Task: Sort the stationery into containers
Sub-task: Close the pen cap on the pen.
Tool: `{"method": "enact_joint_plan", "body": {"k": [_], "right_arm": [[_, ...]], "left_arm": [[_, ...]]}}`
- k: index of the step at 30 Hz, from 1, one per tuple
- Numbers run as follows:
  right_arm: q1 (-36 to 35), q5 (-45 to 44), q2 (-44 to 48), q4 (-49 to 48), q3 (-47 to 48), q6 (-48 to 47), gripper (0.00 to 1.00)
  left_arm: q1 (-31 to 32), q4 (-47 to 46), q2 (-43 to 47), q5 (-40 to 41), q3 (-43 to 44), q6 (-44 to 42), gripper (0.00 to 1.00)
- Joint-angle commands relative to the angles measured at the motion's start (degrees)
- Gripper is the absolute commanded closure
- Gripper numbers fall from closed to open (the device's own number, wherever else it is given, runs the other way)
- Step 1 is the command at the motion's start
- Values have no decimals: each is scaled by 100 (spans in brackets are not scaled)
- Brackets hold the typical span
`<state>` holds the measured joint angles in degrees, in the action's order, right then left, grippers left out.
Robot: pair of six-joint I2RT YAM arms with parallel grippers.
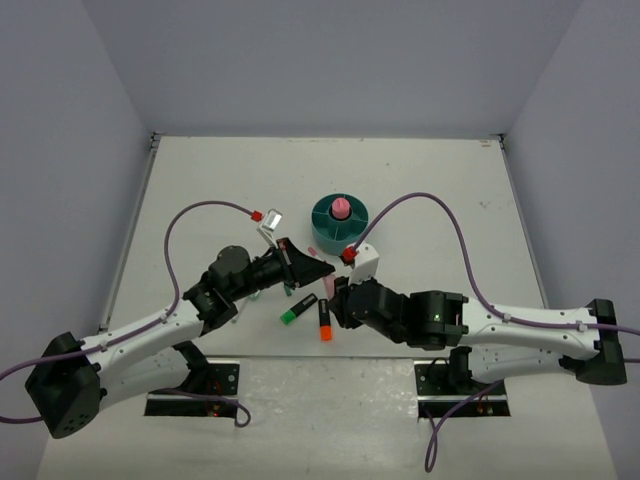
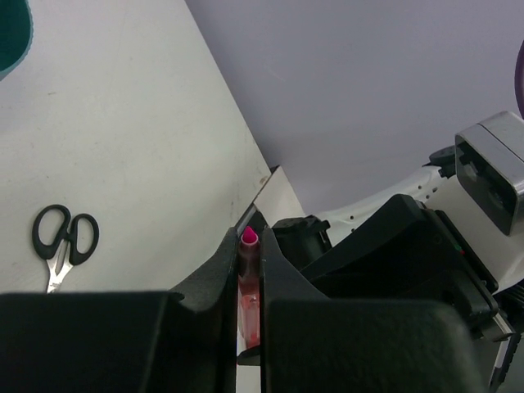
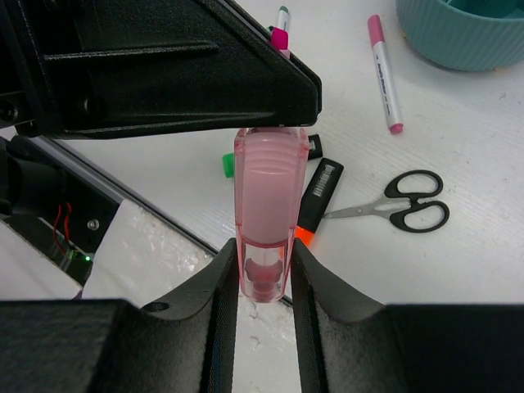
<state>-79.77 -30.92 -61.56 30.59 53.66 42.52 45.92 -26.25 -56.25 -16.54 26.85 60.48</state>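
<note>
Pinching one translucent pink plastic highlighter (image 3: 265, 188) from both sides: right gripper (image 3: 264, 266) has its fingers pressed on the near end, and left gripper (image 2: 249, 246) is clamped on the other end, a pink end showing between its fingers. The highlighter is held off the white table (image 1: 200, 180), just on the near side of the round teal plastic desk organizer (image 1: 322, 222). A pink-capped glue stick (image 1: 340, 208) stands in the central well. A green highlighter (image 1: 292, 314) and an orange highlighter (image 1: 325, 322) lie beneath the grippers. Small black-handled scissors (image 3: 393, 207) lie beside them, and a white pen with pink ends (image 3: 385, 74) lies near the organizer.
</note>
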Motion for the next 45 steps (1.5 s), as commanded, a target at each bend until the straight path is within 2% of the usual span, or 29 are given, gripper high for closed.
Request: {"method": "enact_joint_plan", "body": {"k": [1,8,10,11,13,14,16,17,20,22,26,28,34,45], "right_arm": [[-56,367,-97,-492,-101,-78,100],[-463,542,-380,-754,-572,218,100],[-520,552,-467,-751,-619,314,100],[-530,534,-495,-716,-609,373,87],[-539,428,-518,-499,-501,506,51],[-539,250,-498,-258,-384,664,17],[-539,168,-316,-162,-313,672,13],[-539,165,-195,-150,-303,619,12],[-520,675,381,-850,-513,267,22],[-305,972,606,-957,-538,297,29],[379,1807,1184,-1509,-908,490,43],[988,2446,1577,-1994,-1243,605,47],[1563,3073,1856,-2312,-1473,714,49],[1783,2969,1780,-2883,-1576,732,51]], "left_arm": [[31,238,158,589,382,-198,100],[-12,1266,724,1605,1103,-727,100],[-31,1375,852,1622,1231,-844,100],[-31,1372,852,1620,1259,-862,100],[-25,1311,792,1420,1293,-917,100],[-29,1217,713,1198,1302,-920,100],[-22,958,615,735,1134,-860,100],[-22,930,585,688,1112,-832,100],[-22,428,527,318,770,-827,100],[-22,204,495,181,625,-827,100],[-22,-540,371,-168,392,-635,100],[-15,-776,304,-399,364,-569,100],[-13,-1320,123,-711,286,-272,100],[14,-1766,-188,-1005,170,-5,100]]}}
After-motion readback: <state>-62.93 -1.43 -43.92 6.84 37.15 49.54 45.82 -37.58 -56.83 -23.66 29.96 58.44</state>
